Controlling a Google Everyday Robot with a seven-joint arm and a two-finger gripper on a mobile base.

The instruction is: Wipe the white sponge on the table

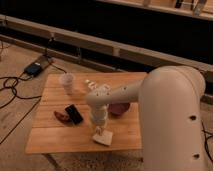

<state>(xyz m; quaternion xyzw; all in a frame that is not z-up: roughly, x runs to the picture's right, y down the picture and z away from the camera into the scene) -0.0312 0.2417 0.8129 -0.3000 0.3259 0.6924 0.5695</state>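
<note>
The white sponge (104, 138) lies flat on the light wood table (55, 140) near its front edge, right of centre. My gripper (99, 131) points straight down onto the sponge's left part, is shut on it and presses it to the tabletop. The white arm (170, 115) reaches in from the right and hides the table's right side.
A translucent cup (67, 82) stands at the back left. A black flat slab (74, 114) and a small brown object (61, 116) lie left of the gripper. A purple bowl (120, 108) sits just behind it. Cables and a power box (34, 68) lie on the floor to the left.
</note>
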